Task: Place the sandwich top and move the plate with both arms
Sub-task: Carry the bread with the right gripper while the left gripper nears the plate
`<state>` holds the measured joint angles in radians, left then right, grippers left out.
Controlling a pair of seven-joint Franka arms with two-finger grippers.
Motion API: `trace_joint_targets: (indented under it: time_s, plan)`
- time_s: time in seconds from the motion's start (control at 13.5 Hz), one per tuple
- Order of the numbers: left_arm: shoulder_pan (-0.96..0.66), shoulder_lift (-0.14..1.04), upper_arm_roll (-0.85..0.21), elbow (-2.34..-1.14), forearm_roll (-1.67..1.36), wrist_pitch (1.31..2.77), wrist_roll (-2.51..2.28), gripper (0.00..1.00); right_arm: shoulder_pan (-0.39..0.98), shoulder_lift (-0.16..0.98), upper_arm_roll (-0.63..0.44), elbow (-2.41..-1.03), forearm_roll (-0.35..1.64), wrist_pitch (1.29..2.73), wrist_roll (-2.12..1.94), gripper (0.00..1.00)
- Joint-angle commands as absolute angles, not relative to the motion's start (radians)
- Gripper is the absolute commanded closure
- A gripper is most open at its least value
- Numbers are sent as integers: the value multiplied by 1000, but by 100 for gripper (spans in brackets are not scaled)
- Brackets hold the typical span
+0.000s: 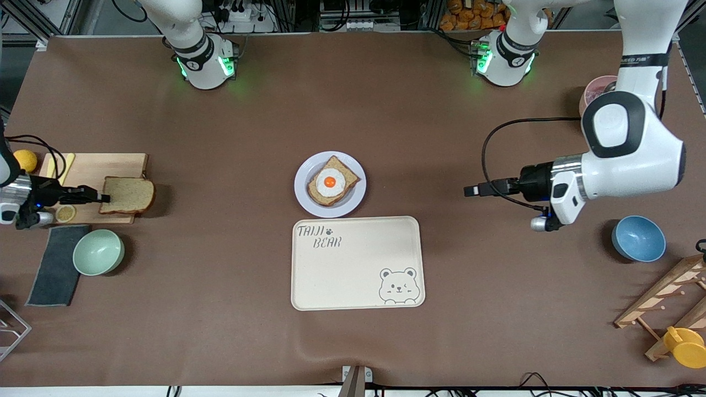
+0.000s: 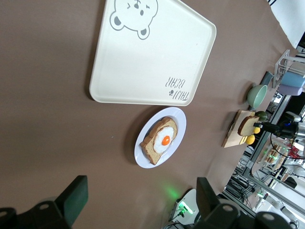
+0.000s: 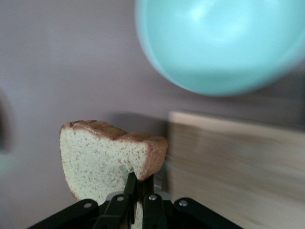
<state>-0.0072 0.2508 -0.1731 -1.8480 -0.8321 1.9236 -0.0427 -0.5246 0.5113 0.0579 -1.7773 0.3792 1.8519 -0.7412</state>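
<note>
Pinching the sandwich top (image 1: 128, 195) over the cutting board (image 1: 110, 165), my right gripper (image 1: 102, 197) jaws clamp its edge; my left gripper (image 1: 470, 191) waits, jaws apart.

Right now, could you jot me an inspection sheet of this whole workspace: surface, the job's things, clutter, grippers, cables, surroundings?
Surface: brown table covering, flat.
Job's things: plain light-brown bread slice at the wooden cutting board; small round pale plate mid-table holds egg-topped bread; cream bear tray nearer the camera.
Clutter: mint bowl, blue bowl, grey cloth, lemon, wooden rack, yellow cup.
Grippers: right gripper shut on the bread slice's edge; left gripper open, waiting above the table.
Cables: black cable loops from the left arm.
Surroundings: equipment along the table's base end.
</note>
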Motion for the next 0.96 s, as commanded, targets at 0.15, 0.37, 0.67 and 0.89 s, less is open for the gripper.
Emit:
trace_joint_targets:
  time_s: [0.15,0.37,0.67,0.89]
  plan:
    - [-26,279,-176,-1836,-876,1944,-28,0,-324,445,54,-1786,463,1824,-597,100]
    - [-31,282,-175,-1836,-876,1944,-28,0,-198,407,54,-1793,529,1806,-509,100]
    - [-17,281,-175,-1836,-904,1942,-25,0,-75,394,52,-1802,598,1813,-439,100]
    - [-11,273,-175,-1836,-904,1940,-14,0,23,312,52,-1911,600,1925,-380,100]
